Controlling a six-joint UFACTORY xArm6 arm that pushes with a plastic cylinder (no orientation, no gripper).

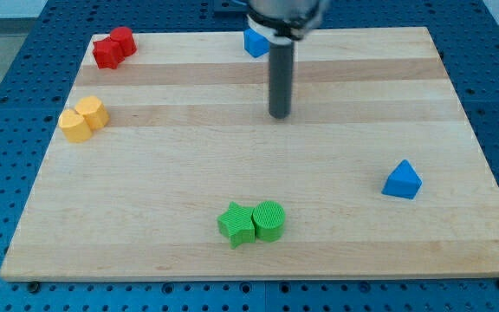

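Note:
My tip [280, 114] is moving just over the wooden board [189, 173] in its upper middle, touching no block. The nearest block is a blue one [255, 42] at the view's top, partly hidden behind the rod, so its shape is unclear. A blue triangular block [402, 180] lies at the view's right. A green star block [236, 224] and a green cylinder [268, 220] sit touching near the view's bottom centre. Two yellow blocks [84, 119] touch at the view's left. Two red blocks [114, 47] touch at the top left corner.
The board lies on a blue perforated table [7, 69] that shows on all sides. The arm's body [284, 16] hangs over the board's top edge.

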